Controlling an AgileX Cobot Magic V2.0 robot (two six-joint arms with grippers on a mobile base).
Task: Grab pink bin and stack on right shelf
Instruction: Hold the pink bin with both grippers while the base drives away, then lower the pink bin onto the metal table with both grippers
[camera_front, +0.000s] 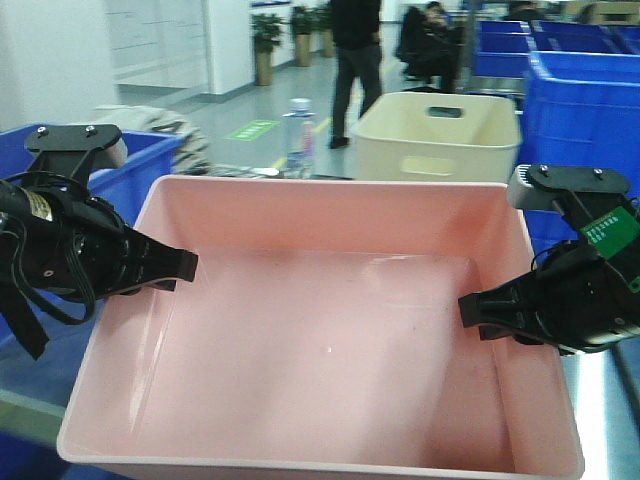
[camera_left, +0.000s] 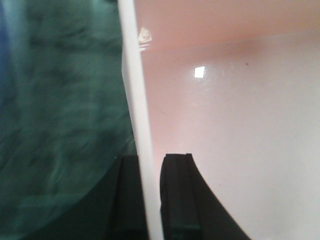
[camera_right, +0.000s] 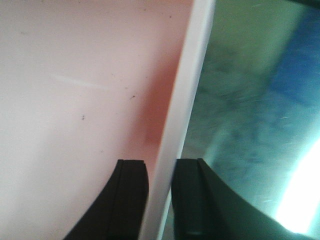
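The pink bin (camera_front: 320, 330) fills the middle of the front view, empty and with its mouth up. My left gripper (camera_front: 165, 270) is shut on its left wall, one black finger inside the tub and one outside. My right gripper (camera_front: 480, 315) is shut on the right wall in the same way. In the left wrist view the gripper (camera_left: 150, 160) straddles the pale rim, with the bin (camera_left: 240, 125) to the right. In the right wrist view the gripper (camera_right: 159, 162) pinches the rim, with the bin (camera_right: 75, 90) to the left. I cannot pick out the right shelf.
A taller cream bin (camera_front: 440, 135) stands just behind the pink one. Blue crates (camera_front: 580, 90) are stacked at the back right, and another blue crate (camera_front: 150, 160) is at the left. A water bottle (camera_front: 300, 135) stands behind. A person (camera_front: 357, 60) stands in the aisle. Blurred green surface (camera_left: 60, 100) lies below.
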